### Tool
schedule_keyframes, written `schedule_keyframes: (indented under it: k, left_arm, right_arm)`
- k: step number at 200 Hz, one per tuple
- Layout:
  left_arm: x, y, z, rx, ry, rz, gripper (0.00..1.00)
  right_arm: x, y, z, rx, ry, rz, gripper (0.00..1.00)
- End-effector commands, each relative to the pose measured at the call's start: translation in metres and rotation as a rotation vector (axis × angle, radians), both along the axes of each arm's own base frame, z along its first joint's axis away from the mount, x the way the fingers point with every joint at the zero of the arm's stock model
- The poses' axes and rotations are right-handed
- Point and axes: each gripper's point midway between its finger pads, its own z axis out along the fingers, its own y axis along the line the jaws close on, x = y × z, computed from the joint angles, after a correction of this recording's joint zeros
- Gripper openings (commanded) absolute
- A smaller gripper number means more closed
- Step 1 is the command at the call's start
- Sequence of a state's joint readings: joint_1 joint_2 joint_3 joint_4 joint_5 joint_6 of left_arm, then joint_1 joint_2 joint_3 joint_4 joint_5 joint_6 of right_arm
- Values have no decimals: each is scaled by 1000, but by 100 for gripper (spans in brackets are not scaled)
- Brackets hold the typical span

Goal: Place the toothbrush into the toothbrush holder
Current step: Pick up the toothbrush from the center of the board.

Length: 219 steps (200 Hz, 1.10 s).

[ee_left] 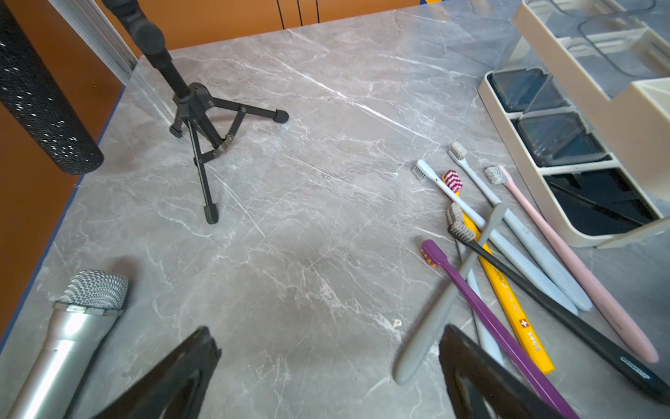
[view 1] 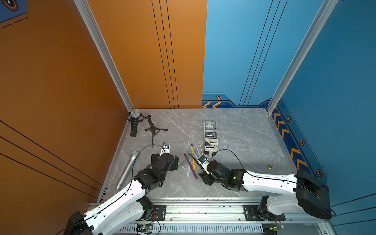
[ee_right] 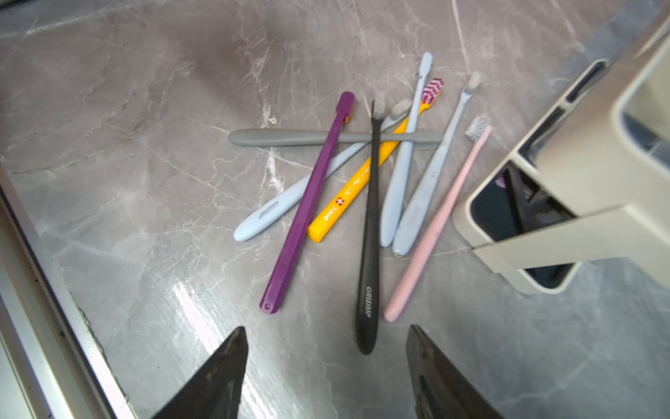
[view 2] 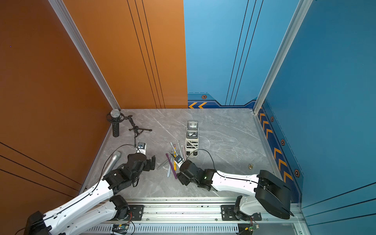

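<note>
Several toothbrushes lie crossed in a pile (view 1: 192, 160) on the marble table, just left of the toothbrush holder (view 1: 210, 142), a narrow white rack also seen in a top view (view 2: 192, 142). In the right wrist view I make out a purple one (ee_right: 308, 203), a black one (ee_right: 369, 254), a pink one (ee_right: 435, 225), a yellow one (ee_right: 348, 192) and a grey one (ee_right: 290, 138) lying across them. My right gripper (ee_right: 326, 328) is open; the black handle's end lies between its fingers, untouched. My left gripper (ee_left: 328, 328) is open over bare table, with the grey toothbrush (ee_left: 442, 301) beside one finger.
A black microphone (view 1: 134, 122) on a tripod stand (view 1: 154, 130) stands at the back left. A silver microphone (view 1: 127, 169) lies along the left edge. A small brass piece (view 1: 270, 166) sits at the right. The arms' metal rail (view 1: 203, 211) borders the table's front.
</note>
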State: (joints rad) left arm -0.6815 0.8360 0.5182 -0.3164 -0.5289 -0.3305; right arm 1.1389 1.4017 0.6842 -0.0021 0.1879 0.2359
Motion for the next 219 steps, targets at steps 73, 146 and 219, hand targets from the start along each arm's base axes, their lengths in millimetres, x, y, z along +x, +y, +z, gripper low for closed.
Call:
schedule_keyframes:
  k: [73, 146, 219]
  left_arm:
    - [-14, 9, 2, -91, 15, 11, 98]
    - [-18, 8, -4, -117, 41, 3, 98]
    - [-19, 7, -7, -125, 52, -1, 98]
  right_arm:
    - [21, 43, -23, -93, -16, -59, 66]
    - [39, 29, -34, -96, 8, -176, 66]
    - [46, 34, -58, -169, -6, -196, 56]
